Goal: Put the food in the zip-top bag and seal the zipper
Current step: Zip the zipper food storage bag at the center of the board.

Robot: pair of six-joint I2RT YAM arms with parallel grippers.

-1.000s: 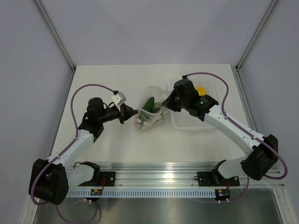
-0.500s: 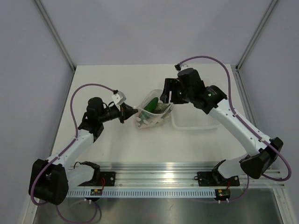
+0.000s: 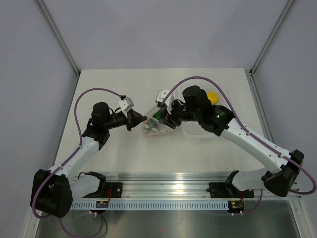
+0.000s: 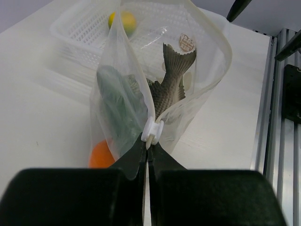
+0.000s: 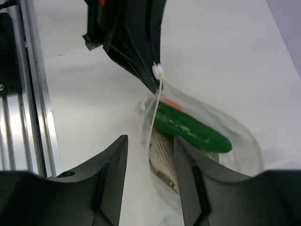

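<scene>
The zip-top bag (image 3: 154, 126) lies between the arms with its mouth open. My left gripper (image 3: 142, 119) is shut on the bag's corner, just behind the white zipper slider (image 4: 154, 132). Inside the bag are the dark green cucumber (image 5: 193, 127), the brownish fish (image 4: 170, 84) and the small orange ball (image 4: 100, 156). My right gripper (image 5: 150, 174) is open and hovers above the bag's mouth. The yellow lemon piece (image 3: 212, 96) sits in the tray. I cannot make out the speckled green ball.
A rigid clear tray (image 3: 200, 133) stands right of the bag, under my right arm; it also shows behind the bag in the left wrist view (image 4: 77, 33). The metal rail (image 3: 163, 191) runs along the near edge.
My right arm has risen and turned, from the far side of the bag to above its mouth next to the left gripper. The left arm has held still.
</scene>
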